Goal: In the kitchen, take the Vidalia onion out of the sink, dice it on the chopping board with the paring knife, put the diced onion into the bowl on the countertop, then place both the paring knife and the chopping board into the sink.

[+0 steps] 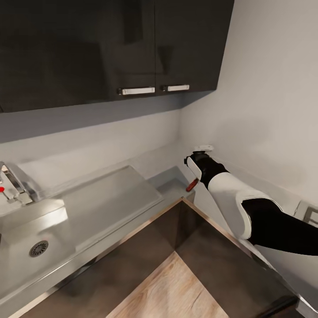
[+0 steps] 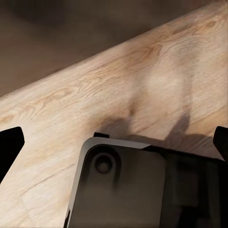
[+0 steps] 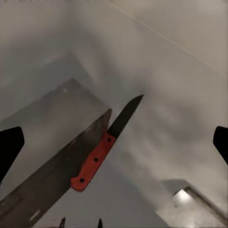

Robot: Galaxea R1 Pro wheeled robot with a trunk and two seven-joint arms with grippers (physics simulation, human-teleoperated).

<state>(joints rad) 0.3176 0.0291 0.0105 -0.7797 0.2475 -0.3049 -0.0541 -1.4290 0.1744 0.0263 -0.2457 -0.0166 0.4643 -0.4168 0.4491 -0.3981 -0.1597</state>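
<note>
The sink [image 1: 26, 238] lies at the left, with its round drain [image 1: 39, 248], chrome tap [image 1: 15, 182] and flat drainboard [image 1: 106, 198]. My right arm reaches into the corner of the grey countertop [image 1: 170, 182]. My right gripper [image 1: 199, 160] [image 3: 114, 142] is open, its fingers [image 3: 9, 149] spread wide. The paring knife [image 3: 102, 152], with a red handle [image 1: 191, 184] and a dark blade, sits just beyond them by the counter's inner corner edge, free of the fingers. My left gripper [image 2: 114, 142] hangs open over the wooden floor. The onion, chopping board and bowl are out of view.
Dark wall cabinets [image 1: 132, 44] with two metal handles hang above the counter. The walls meet close behind the right gripper. Dark base cabinets [image 1: 185, 229] and wooden floor [image 1: 172, 287] lie below. A grey framed object [image 1: 309, 212] sits at the far right of the counter.
</note>
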